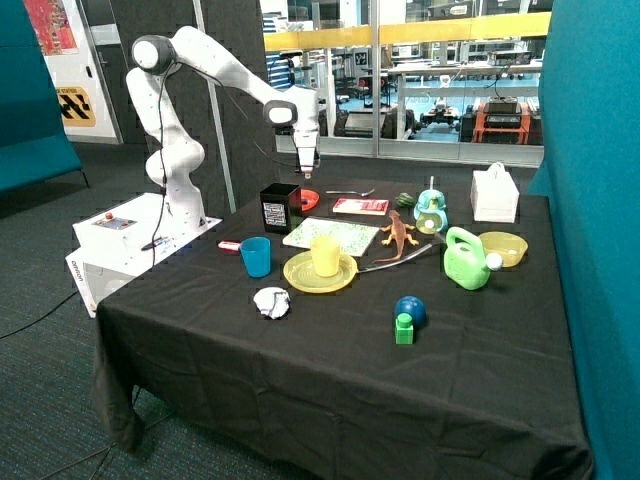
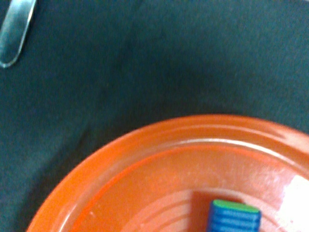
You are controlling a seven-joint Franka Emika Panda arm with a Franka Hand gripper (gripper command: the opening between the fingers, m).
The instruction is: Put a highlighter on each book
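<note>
Nearest the camera: a green block (image 1: 404,328) and a blue ball (image 1: 410,309) sit closest to the front edge of the black-clothed table (image 1: 330,370), with a crumpled white wad (image 1: 271,301) a little further along that edge.

Books: 2 lie flat toward the far edge, the small red-pink book (image 1: 360,206) nearest that edge and the larger white book with green speckles (image 1: 331,234) just in front of it, beside the yellow plate (image 1: 300,275). Neither carries a highlighter yet.

Gripper: the gripper (image 1: 307,171) hangs above the orange dish (image 1: 308,199) at the far edge, beside the black box (image 1: 281,207). I cannot tell how its fingers stand.

Highlighter: the wrist view looks down into the orange dish (image 2: 159,159), where a blue-ribbed end with a green tip (image 2: 234,216) shows; I take it for a highlighter. A metal utensil handle (image 2: 17,29) lies on the cloth nearby.

Step in hand: reaching into the dish for the first highlighter, I reckon.

Doing it well: centre over the barrel, line the fingers across its width, descend clear of the rim, and grip mid-body so it lifts level.
</note>
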